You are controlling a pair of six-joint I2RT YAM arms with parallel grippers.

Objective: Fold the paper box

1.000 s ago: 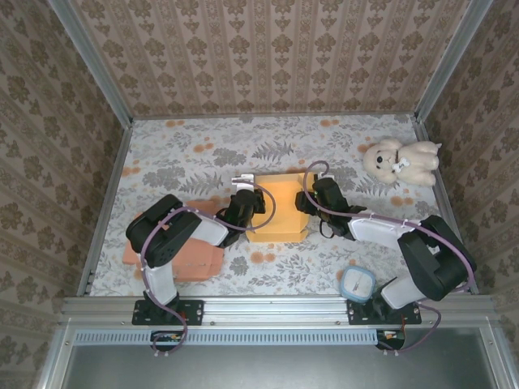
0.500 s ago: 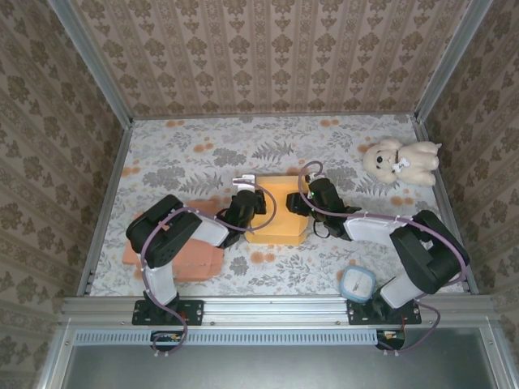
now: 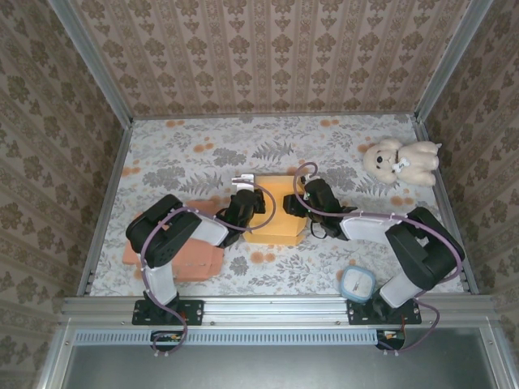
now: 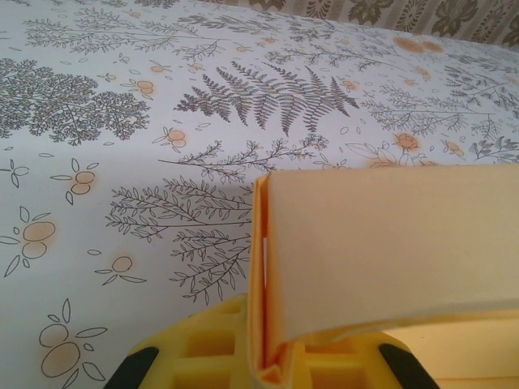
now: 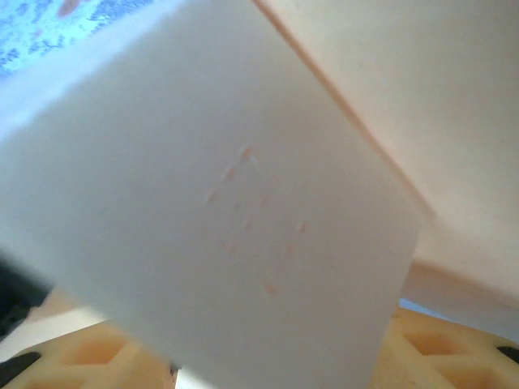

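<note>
The left gripper has its jaws closed tight on the left wall of the orange paper box, the thin card pinched between its yellow fingers. The right gripper sits at the box's right wall. A pale flap blurs its wrist view, so I cannot tell how wide its jaws stand, but they do not grip anything. The box sits in the middle of the table, with a teddy bear at the far right.

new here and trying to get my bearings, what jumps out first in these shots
First, the orange paper box in the middle of the floral table, with the left gripper pinching a flap on its left side and the right gripper at its right side. Next, the cream teddy bear at the table's far right.
</note>
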